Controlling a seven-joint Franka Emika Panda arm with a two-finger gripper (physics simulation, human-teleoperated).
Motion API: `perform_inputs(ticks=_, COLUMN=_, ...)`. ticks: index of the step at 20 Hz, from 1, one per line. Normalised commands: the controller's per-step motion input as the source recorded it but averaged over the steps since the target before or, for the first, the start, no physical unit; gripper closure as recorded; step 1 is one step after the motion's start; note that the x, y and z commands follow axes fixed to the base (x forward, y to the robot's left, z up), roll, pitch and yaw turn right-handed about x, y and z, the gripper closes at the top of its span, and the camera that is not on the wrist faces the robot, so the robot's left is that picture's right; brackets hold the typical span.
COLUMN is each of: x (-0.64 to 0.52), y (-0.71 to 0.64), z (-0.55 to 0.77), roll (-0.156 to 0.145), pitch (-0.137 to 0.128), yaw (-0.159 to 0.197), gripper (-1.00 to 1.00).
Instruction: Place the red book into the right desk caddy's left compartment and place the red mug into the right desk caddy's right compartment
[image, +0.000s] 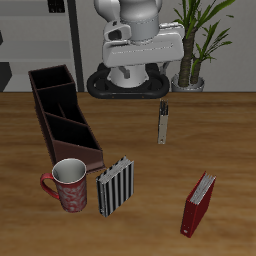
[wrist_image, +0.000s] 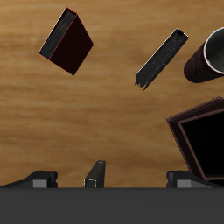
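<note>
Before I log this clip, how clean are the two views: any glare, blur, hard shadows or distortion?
Exterior view: sharp but low-resolution, even lighting, no glare; the red book, striped book and red mug cast only soft, faint shadows on the table. Wrist view: equally sharp, but the caddy and mug are cut off at the frame edge, and the caddy's interior renders nearly black.

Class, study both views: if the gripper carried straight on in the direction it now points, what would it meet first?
The gripper points straight down, so it would probably meet bare table first. The red book, striped book and red mug lie off that line, though depth is uncertain.
</note>
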Motion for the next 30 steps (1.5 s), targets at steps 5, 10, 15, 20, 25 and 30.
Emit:
perform_inputs(ticks=5, x=0.32, y=0.16, z=0.10, roll=-0.019, pitch=-0.011, yaw=-0.001, gripper=-1.00)
perform_inputs(ticks=10, x=0.46, y=0.25, z=0.06, roll=-0.038, pitch=-0.025, yaw=0.024, gripper=-1.00)
perform_inputs(ticks=15, x=0.33, y=0.19, z=-0.05, roll=-0.006, pitch=0.009, yaw=-0.005, gripper=-1.00)
perform_inputs(ticks=20, x=0.44, y=0.25, z=-0.05, roll=-0.001, pitch=-0.026, yaw=0.025, gripper=-1.00)
perform_inputs(ticks=25, x=0.44, y=0.12, z=-0.15, roll=-0.009, pitch=-0.004, yaw=0.003, gripper=-1.00)
perform_inputs(ticks=30, x=0.28, y=0.11, z=-0.11, roll=0.012, pitch=-0.001, yaw=-0.020, gripper=-1.00)
